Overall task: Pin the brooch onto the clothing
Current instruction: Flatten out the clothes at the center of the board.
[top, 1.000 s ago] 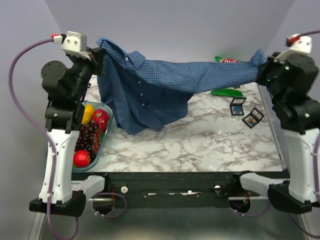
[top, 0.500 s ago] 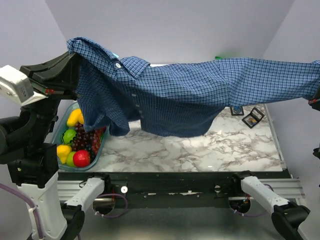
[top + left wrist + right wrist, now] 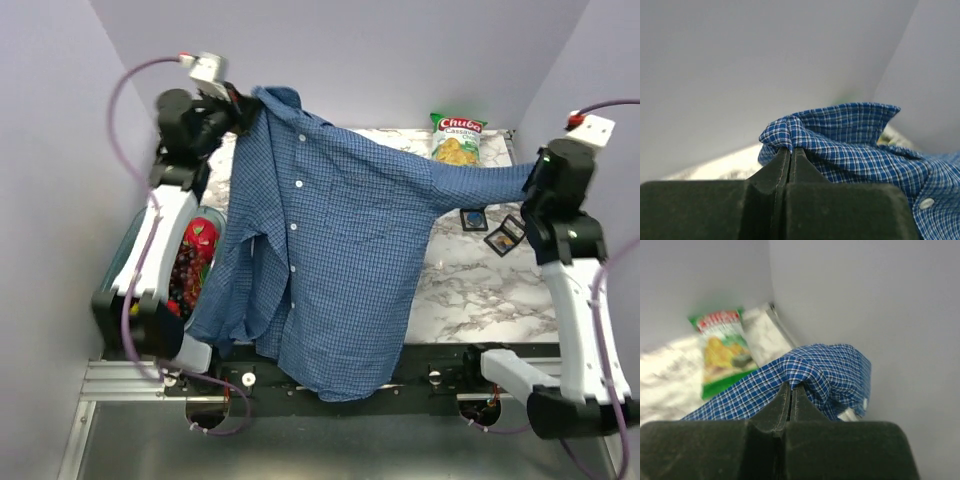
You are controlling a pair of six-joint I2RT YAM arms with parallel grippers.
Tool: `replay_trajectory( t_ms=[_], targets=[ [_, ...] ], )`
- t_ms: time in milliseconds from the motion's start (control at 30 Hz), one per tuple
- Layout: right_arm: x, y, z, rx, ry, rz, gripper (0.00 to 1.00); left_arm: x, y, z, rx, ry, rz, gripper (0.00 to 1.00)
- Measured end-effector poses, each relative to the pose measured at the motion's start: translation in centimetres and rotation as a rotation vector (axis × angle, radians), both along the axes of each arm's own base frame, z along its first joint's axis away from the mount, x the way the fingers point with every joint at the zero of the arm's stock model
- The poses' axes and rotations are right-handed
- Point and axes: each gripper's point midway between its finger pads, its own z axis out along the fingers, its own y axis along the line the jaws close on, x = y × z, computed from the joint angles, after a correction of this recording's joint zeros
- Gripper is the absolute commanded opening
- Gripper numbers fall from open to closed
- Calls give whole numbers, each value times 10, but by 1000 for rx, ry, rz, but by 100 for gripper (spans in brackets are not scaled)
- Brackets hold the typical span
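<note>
The clothing (image 3: 330, 240), a blue checked shirt with white buttons, hangs lifted between both arms. Its body drapes down over the table's front edge. My left gripper (image 3: 243, 108) is high at the back left, shut on a fold of fabric beside the collar (image 3: 855, 135); its jaws (image 3: 791, 148) pinch the cloth. My right gripper (image 3: 530, 182) at the right is shut on the end of one sleeve (image 3: 805, 370), with cloth bunched over its tips (image 3: 791, 385). I cannot make out the brooch itself.
Two small black cases (image 3: 475, 217) (image 3: 507, 232) lie on the marble table (image 3: 480, 290) under the stretched sleeve. A green chips bag (image 3: 457, 140) (image 3: 722, 347) lies at the back. A tray of fruit (image 3: 195, 260) sits at the left, partly behind the shirt.
The shirt was stretched wide and level across the table. Now the left gripper has moved inward and lower, more of the right arm is in view, and the shirt's body hangs down.
</note>
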Motion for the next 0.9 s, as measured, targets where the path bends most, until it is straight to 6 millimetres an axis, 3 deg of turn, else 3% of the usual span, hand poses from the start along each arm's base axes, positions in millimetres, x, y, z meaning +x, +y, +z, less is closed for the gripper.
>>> replay_trajectory(
  t_ms=[67,100,200,233,300,367,433,467,500,667,767,900],
  targets=[
    [21,-13,-60,37,134,-47,1,53,-6,-78,35,150,2,47],
    [28,-17,-88,57,190,-56,1,77,-8,-122,59,233,3,77],
    [42,-20,-162,117,350,-64,1,124,-11,-220,116,434,19,90],
    [46,-18,-179,132,385,-59,1,138,-13,-245,143,484,25,93],
    [55,-15,-209,157,450,-49,1,149,-16,-274,195,537,41,99],
    [62,-13,-227,169,490,-41,1,143,-29,-286,248,558,45,99],
    [66,-11,-242,180,522,-38,1,134,-49,-279,284,530,31,99],
    [67,-11,-246,184,529,-38,1,125,-66,-270,300,507,14,99],
    [66,-11,-251,191,535,-43,1,103,-101,-240,308,442,-42,99],
    [64,-13,-253,201,530,-76,1,69,-129,-218,315,411,-96,99],
    [54,-18,-259,207,537,-129,1,43,-143,-236,333,471,-137,99],
    [35,-22,-269,212,557,-188,1,9,-154,-300,329,653,-192,99]
  ],
)
